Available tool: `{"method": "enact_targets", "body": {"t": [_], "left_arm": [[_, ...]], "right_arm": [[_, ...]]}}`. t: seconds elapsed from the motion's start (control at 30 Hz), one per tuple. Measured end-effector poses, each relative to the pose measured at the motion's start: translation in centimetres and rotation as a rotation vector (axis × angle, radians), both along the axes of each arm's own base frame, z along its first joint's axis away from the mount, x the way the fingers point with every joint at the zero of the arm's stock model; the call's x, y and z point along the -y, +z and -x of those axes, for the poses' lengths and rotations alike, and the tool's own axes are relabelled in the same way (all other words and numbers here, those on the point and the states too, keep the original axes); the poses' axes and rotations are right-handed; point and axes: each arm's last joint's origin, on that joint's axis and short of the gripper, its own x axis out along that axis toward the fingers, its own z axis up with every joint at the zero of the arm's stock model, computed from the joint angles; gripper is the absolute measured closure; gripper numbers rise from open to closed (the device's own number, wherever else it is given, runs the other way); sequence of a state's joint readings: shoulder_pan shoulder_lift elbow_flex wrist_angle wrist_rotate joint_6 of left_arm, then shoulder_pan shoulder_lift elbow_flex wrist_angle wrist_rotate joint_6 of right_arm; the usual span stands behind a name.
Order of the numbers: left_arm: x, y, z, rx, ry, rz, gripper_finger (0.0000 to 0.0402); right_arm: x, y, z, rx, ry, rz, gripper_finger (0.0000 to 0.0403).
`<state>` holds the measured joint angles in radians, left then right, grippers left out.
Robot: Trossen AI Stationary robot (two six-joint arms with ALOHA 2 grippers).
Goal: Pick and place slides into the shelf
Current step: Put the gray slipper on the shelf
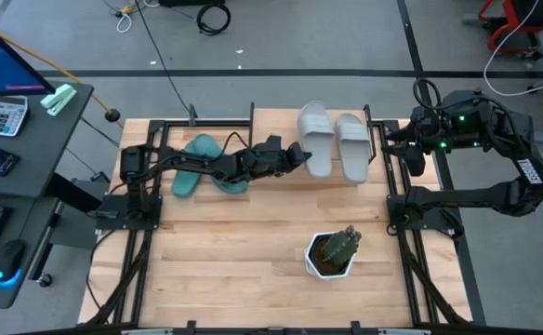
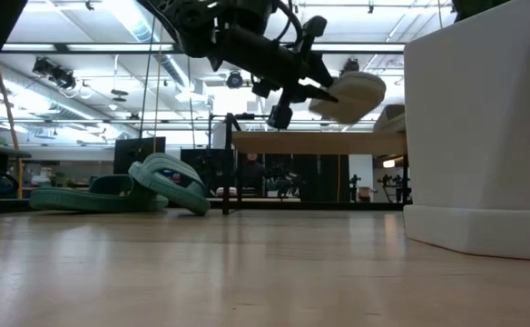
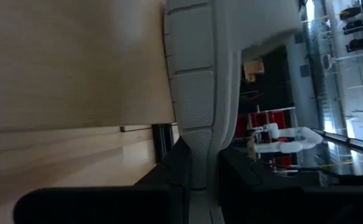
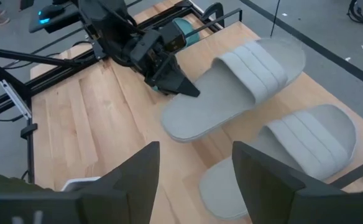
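Observation:
A light grey slide (image 1: 315,135) hangs above the shelf (image 2: 292,143) at the table's far side, with my left gripper (image 1: 300,154) shut on it. A second grey slide (image 1: 352,147) lies sole down just to its right on the shelf top. Two teal slides (image 1: 197,166) lie at the table's far left, under my left arm. One teal slide (image 2: 170,182) leans tilted against the other, which lies flat (image 2: 88,197). My right gripper (image 4: 194,180) is raised over the table's right side, open and holding nothing. My left gripper pinches the grey slide's sole rim (image 3: 198,149) between its two fingers, at the side near the heel end (image 4: 188,99). The fingers (image 4: 183,86) come nearly level from the table's left. The slide sits roughly level, strap up, lifted clear of the shelf top.
A white planter (image 1: 330,259) with a green plant stands near the table's middle right; it fills the right of the low view (image 2: 483,136). Black frame rails (image 1: 390,186) run along the table's sides. A desk with keyboards (image 1: 11,140) stands to the left.

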<state>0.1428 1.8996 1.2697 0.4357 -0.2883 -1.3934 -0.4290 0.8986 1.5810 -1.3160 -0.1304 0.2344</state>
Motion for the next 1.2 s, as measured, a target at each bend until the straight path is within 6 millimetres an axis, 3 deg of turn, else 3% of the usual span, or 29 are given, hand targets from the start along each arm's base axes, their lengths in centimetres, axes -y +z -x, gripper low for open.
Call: {"method": "enact_targets", "body": {"t": [0.53, 1.2], "left_arm": [[-0.2, -0.1, -0.5, 0.064, -0.037, -0.042, 0.0350], [-0.2, -1.9, -1.5, 0.094, -0.071, -0.055, 0.0350]], "right_arm": [[0.0, 0.0, 0.0, 0.003, 0.007, -0.007, 0.0194], [-0.1, 0.0, 0.0, 0.006, 0.014, -0.013, 0.0194]]}}
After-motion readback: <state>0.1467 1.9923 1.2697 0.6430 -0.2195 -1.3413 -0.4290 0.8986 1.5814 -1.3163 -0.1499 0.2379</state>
